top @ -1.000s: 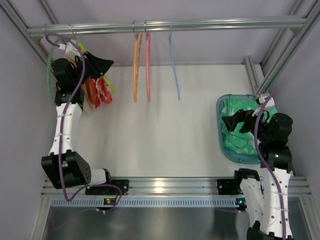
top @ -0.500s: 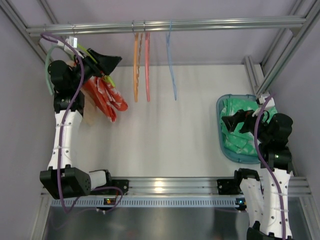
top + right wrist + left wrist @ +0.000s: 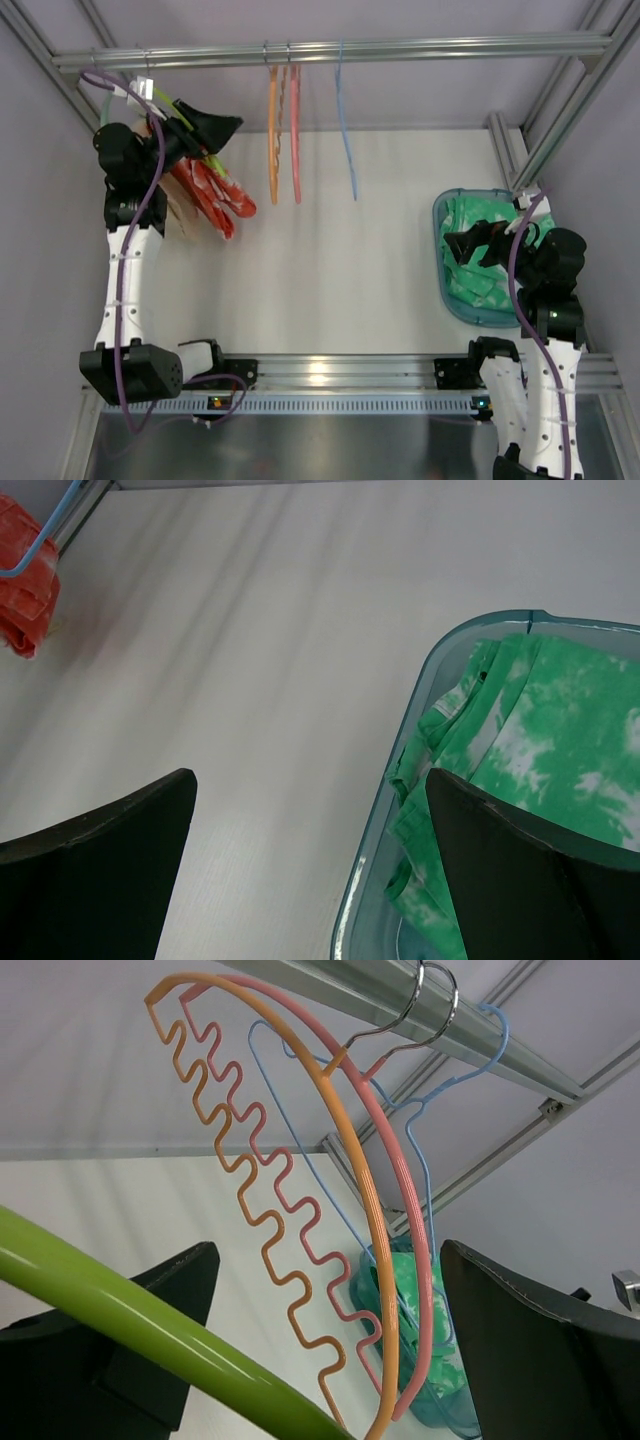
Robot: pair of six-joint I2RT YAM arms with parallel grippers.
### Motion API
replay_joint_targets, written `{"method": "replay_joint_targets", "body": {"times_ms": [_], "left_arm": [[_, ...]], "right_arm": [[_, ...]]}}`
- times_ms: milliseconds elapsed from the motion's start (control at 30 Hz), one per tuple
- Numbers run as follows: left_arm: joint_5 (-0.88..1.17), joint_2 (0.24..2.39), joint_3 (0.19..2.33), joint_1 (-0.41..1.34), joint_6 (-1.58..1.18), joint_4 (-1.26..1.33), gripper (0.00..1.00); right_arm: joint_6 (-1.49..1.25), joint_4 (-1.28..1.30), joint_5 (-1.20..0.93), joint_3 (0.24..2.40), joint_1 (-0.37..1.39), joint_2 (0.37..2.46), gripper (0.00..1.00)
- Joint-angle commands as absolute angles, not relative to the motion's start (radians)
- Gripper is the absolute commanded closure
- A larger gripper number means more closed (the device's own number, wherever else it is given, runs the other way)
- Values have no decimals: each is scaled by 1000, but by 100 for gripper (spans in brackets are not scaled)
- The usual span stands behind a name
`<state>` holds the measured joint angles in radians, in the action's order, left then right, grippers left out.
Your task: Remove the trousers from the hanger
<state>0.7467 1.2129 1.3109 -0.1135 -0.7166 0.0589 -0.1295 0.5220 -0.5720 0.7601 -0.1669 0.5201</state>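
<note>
The red-orange trousers [image 3: 214,195] hang from the lime hanger [image 3: 212,160] at the rail's left end, tilted out to the right. My left gripper [image 3: 208,128] is open just above them. In the left wrist view the lime hanger [image 3: 150,1332] bar runs across the lower left, between the left gripper's [image 3: 330,1360] wide-apart fingers and close to the left one. My right gripper [image 3: 466,244] hangs open and empty over the left rim of the teal basket [image 3: 440,215]. Its wrist view shows the right gripper [image 3: 310,870] open, and the trousers [image 3: 25,590] far off at top left.
Orange [image 3: 272,130], pink [image 3: 296,130] and blue [image 3: 345,120] hangers hang bare from the metal rail [image 3: 430,45]. Green-and-white cloth [image 3: 480,280] fills the basket. A frame post [image 3: 560,120] runs along the right side.
My left gripper has opened. The trousers and lime hanger have swung out to the right and sit more spread. The right arm has not moved.
</note>
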Motion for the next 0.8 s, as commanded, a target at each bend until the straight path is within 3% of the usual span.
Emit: {"method": "replay_joint_targets", "body": {"times_ms": [0,267,567,633,767], "left_arm": [[721,1172,1359,-130,-756,-67,2],[830,1178,1351,-255,-886,-167,2],[923,1307,1503,-362,-953,-167,3],[945,1336,1525,-379,-962,-167,6],[998,1364,1540,-394,-985,-167,27]], "right_arm": [[-110,525,-569,776,-173,508,0],[-110,522,-574,764,-173,502,1],[-114,518,-575,762,-172,502,1],[-114,518,-577,758,-173,500,1],[-110,520,-575,758,-172,500,1]]}}
